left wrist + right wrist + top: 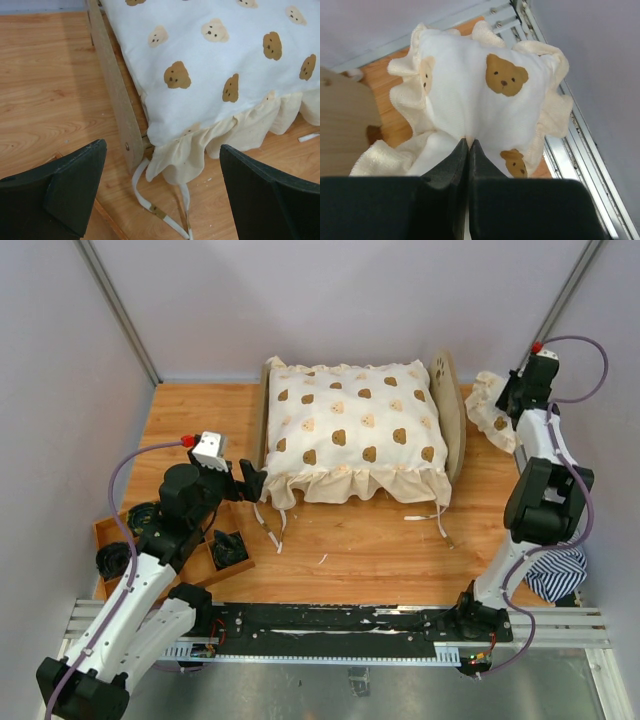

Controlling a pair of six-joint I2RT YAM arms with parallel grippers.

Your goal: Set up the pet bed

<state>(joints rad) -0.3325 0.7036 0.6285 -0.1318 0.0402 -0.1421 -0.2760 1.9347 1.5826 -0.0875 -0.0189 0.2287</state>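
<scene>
The light plywood pet bed frame [455, 430] is pale, unpainted tan with a faint grain. The cream ruffled fabric cover [350, 430] is off-white on top and printed with bear heads, some dark brown and some lighter tan. Its frill is a warmer cream. The thin fabric ties [159, 213] are white with small brown marks. Near the surface's right edge, the small cream ruffled pillow [470, 100] shows the same brown and tan bears. The wooden table [180, 410] is orange-brown with wavy grain. By its near right corner is a navy-and-white striped cloth [556, 576].
</scene>
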